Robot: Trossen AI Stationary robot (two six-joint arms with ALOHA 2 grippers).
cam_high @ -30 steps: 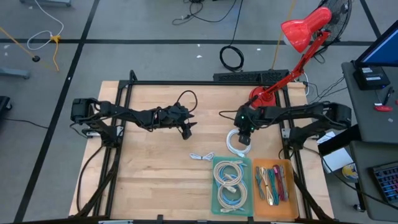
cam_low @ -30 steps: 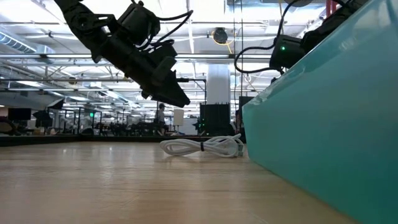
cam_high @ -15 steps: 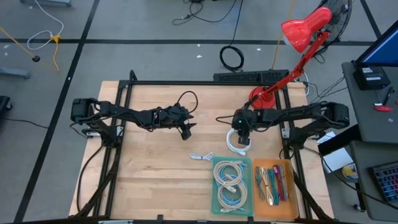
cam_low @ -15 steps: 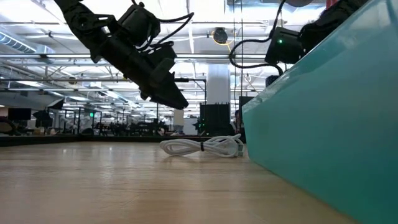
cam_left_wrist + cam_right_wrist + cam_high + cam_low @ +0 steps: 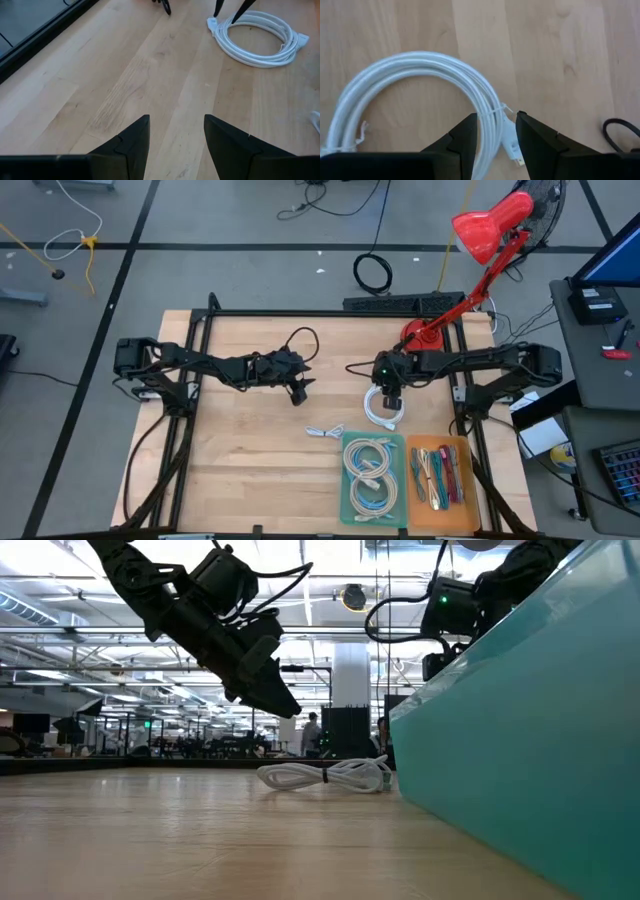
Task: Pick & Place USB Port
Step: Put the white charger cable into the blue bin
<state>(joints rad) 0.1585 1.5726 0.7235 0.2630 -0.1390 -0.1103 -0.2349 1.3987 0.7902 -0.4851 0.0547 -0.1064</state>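
Observation:
A white coiled cable (image 5: 384, 409) with a plug end (image 5: 512, 147) lies flat on the wooden table. My right gripper (image 5: 496, 120) hangs open just above the coil's edge, pointing steeply down, one finger on either side of the tied strands and clear of them; in the high view my right gripper (image 5: 390, 392) is over the coil's far side. My left gripper (image 5: 299, 394) hovers open and empty above bare wood at the table's middle, and shows as my left gripper (image 5: 176, 125) in its wrist view.
A teal tray (image 5: 346, 480) holding coiled cables and an orange tray (image 5: 465, 475) with coloured cables stand at the near right. A small loose white cable (image 5: 325, 432) lies left of the teal tray. A red lamp's base (image 5: 420, 332) stands at the far right. Bare wood spreads left.
My right gripper has risen from the white coil, shifted slightly toward the table's left and far side, and rolled a little about its own axis. The coil has stayed flat on the table.

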